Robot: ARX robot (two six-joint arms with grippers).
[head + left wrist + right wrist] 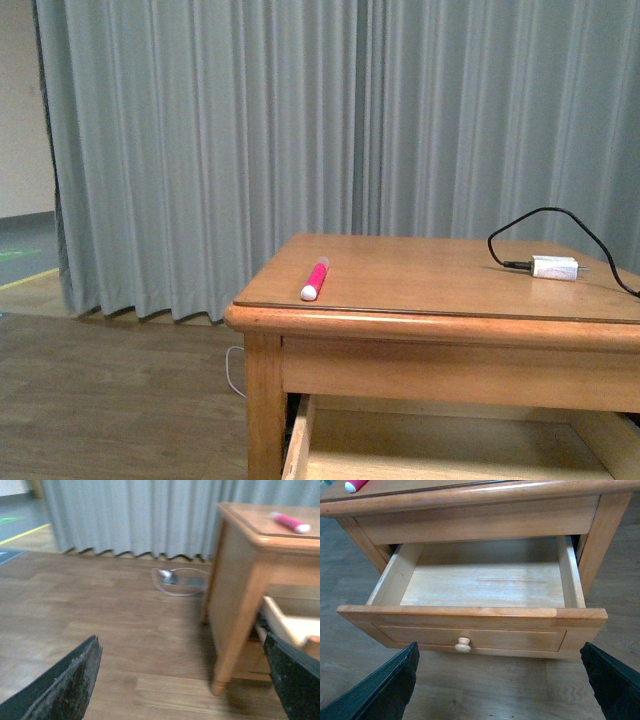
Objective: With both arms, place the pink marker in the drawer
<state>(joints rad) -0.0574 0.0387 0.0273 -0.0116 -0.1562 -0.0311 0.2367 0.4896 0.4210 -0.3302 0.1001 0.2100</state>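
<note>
The drawer (470, 612) stands pulled out under the worktop (430, 275), showing pale wood inside, so the opening looks done and the step in hand is the pick-up. The pink marker (315, 279) lies flat on the worktop toward its 8 o'clock corner. Its whitish cap end points to about 7 o'clock, and nothing touches it. The left gripper (180, 645) hangs low, off to the worktop's side, jaws spread wide and empty. The right gripper (498, 652) is likewise released, facing the drawer front and its knob (463, 644). Next, I judge, one gripper must rise to the worktop and close across the barrel (a slim cylinder may roll). Count: one marker, one drawer, one knob, one white charger (555, 267) with one black cable (545, 209) at 3 o'clock, two grippers.
</note>
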